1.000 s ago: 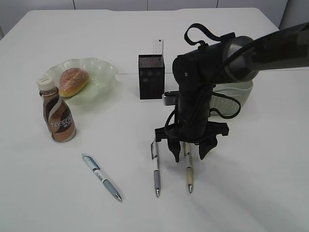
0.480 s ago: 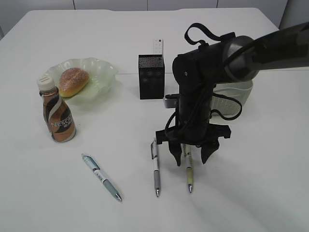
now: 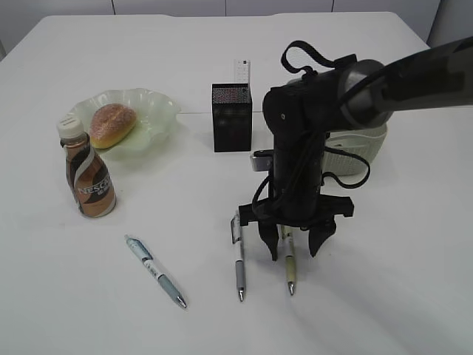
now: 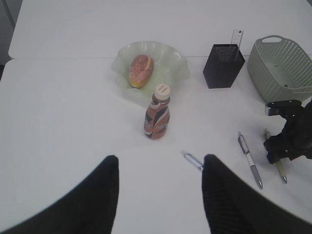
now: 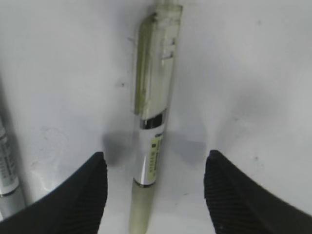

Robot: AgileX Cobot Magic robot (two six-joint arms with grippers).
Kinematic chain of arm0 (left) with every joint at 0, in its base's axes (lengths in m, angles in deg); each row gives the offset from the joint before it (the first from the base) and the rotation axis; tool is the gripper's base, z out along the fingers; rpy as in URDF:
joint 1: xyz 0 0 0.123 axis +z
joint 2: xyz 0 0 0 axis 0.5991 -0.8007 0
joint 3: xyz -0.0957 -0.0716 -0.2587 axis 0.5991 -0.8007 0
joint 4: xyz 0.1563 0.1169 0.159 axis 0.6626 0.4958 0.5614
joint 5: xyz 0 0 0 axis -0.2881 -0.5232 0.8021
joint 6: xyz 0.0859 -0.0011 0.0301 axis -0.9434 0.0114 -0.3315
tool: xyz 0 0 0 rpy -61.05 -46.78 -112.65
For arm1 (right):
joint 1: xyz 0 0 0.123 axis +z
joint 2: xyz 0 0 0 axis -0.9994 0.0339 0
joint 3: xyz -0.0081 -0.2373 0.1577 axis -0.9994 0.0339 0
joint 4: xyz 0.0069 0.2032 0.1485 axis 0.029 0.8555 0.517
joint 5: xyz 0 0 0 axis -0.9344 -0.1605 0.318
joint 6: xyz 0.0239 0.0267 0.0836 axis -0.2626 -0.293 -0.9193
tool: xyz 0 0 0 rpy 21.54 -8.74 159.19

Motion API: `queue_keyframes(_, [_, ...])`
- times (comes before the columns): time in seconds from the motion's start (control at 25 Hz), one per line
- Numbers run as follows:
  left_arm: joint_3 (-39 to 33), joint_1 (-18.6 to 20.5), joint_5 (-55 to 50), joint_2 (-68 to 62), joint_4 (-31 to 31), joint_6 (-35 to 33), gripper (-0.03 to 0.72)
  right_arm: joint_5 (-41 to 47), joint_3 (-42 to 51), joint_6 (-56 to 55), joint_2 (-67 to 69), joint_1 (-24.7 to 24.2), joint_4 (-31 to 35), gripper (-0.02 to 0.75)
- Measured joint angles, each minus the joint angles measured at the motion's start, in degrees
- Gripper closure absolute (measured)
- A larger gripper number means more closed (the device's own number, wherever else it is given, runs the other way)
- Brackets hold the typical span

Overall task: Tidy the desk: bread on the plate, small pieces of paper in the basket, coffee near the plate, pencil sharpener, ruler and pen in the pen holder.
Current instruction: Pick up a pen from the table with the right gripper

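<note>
Exterior view: the right gripper (image 3: pixel 294 248) hangs with jaws spread astride the olive pen (image 3: pixel 290 265) on the counter (image 3: pixel 384 281). Left wrist view: left gripper (image 4: pixel 158 187) jaws spread, empty, high above the counter. Right wrist view alone shows the pen's clip (image 5: pixel 148 73), untouched.

All I have outside the job is the white worktop (image 3: pixel 414 296), matte and evenly lit, with a thin seam running across it behind the objects. From the left wrist view I see a second white surface (image 4: pixel 97 24) abutting it beyond that seam.
</note>
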Motion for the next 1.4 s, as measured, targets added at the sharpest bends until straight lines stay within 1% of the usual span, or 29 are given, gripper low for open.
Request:
queue_keyframes(0.36, [0.0,0.0,0.0,0.0,-0.04,0.0,0.3,0.0,0.0,0.0,0.0,0.0,0.0,0.253])
queue_keyframes(0.44, [0.0,0.0,0.0,0.0,-0.04,0.0,0.3,0.0,0.0,0.0,0.0,0.0,0.0,0.267])
queue_keyframes(0.48, [0.0,0.0,0.0,0.0,-0.04,0.0,0.3,0.0,0.0,0.0,0.0,0.0,0.0,0.286])
queue_keyframes(0.68, [0.0,0.0,0.0,0.0,-0.24,0.0,0.306,-0.1,0.0,0.0,0.0,0.0,0.0,0.451])
queue_keyframes(0.72, [0.0,0.0,0.0,0.0,-0.24,0.0,0.307,-0.1,0.0,-0.02,0.0,0.0,0.0,0.475])
queue_keyframes(0.8, [0.0,0.0,0.0,0.0,-0.35,0.0,0.307,-0.21,0.0,-0.02,0.0,0.0,0.0,0.497])
queue_keyframes(1.08, [0.0,0.0,0.0,0.0,-0.46,0.0,0.307,-0.93,0.0,-0.02,0.0,0.0,0.0,0.512])
queue_keyframes(1.4, [0.0,0.0,0.0,0.0,-0.46,0.0,0.308,-1.36,0.0,-0.13,0.46,0.0,0.0,0.512])
